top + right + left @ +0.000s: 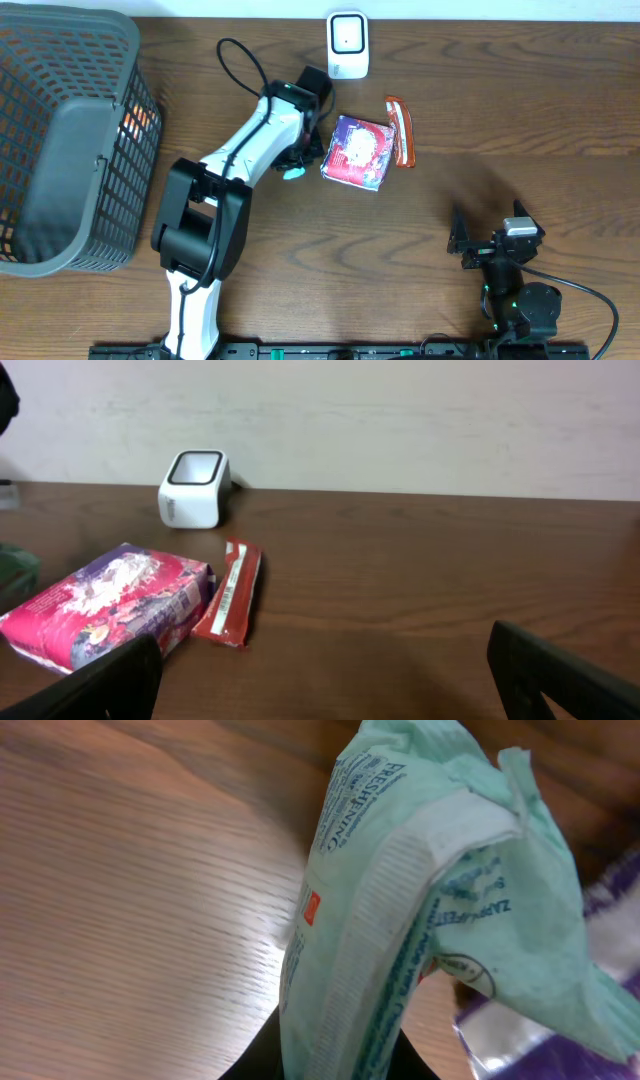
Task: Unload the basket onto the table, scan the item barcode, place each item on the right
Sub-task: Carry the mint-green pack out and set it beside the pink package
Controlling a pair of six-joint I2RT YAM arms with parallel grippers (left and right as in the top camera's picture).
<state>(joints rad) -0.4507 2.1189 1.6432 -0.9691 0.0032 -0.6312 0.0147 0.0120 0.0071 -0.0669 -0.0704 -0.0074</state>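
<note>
Left wrist, crinkled green packet (400, 920), woodgrain table (130, 900)

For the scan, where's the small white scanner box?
Overhead view: the small white scanner box stands centrally at the table's far edge, behind the purple packet and red bar.

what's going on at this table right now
The left arm's fingers are shut on a mint-green packet, held next to a purple packet on the table. The white scanner stands at the far edge, and the packet is not yet in front of it. A red snack bar lies beside the purple packet. The right arm's fingers are open and hold nothing.
</note>
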